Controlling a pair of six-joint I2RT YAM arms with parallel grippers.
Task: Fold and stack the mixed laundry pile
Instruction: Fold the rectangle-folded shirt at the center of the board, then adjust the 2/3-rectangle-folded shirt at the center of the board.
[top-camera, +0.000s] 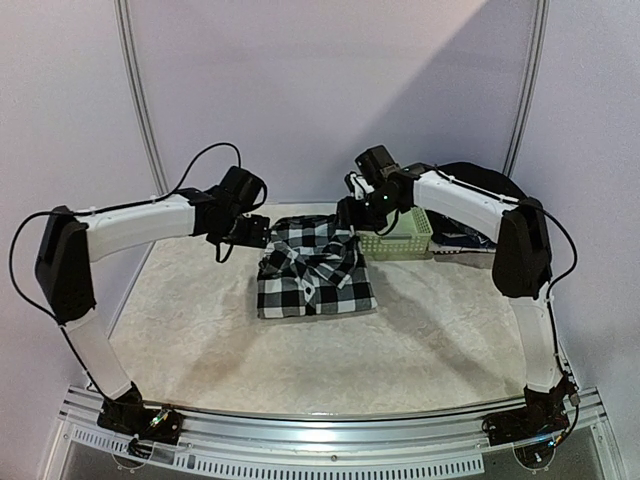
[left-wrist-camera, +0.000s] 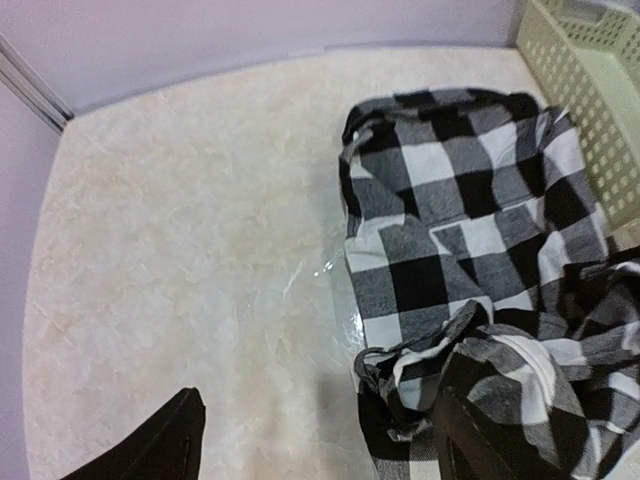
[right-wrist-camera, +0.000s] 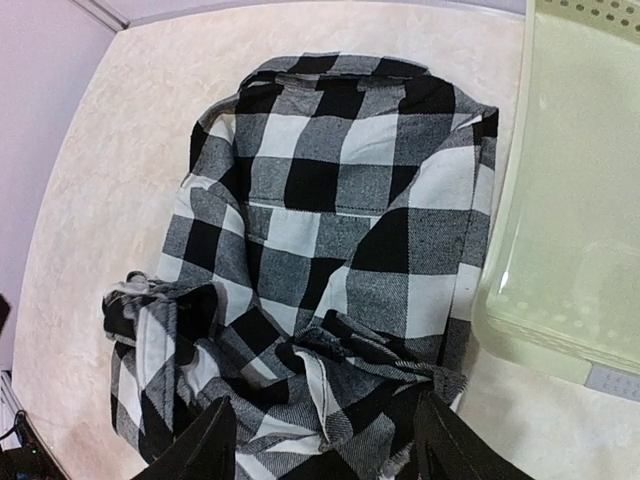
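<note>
Both claws stand released, grasping nothing: your left claw (top-camera: 245, 232) at the checked shirt's (top-camera: 315, 265) 10 o'clock corner, your right claw (right-wrist-camera: 325, 425) at its 1 o'clock. The shirt lies rumpled mid-table (top-camera: 200, 340), with the basket (top-camera: 400, 240) just beside it at 3 o'clock. Grip single-layer edges only and draw the cloth flat before folding.

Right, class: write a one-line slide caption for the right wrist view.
Open right gripper above a rumpled checked shirt on the table, pale green basket alongside.

White arm links (top-camera: 140, 222), black joints (top-camera: 62, 268), black cables (top-camera: 198, 157)
</note>
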